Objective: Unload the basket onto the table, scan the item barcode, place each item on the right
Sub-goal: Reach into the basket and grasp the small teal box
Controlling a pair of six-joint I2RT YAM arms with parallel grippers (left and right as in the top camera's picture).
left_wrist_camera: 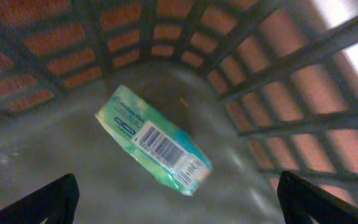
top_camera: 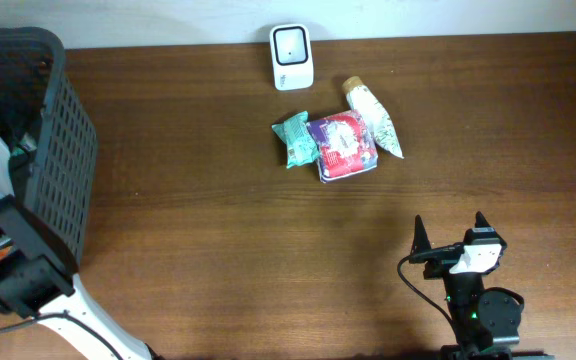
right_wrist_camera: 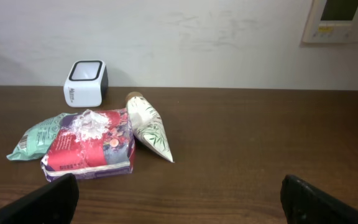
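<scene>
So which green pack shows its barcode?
The green pack inside the basket, barcode facing up. The green packet on the table shows none.

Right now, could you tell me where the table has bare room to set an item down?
The table is bare between the basket and the green packet, and from the red packet to the right gripper. Crowded by the scanner.
</scene>
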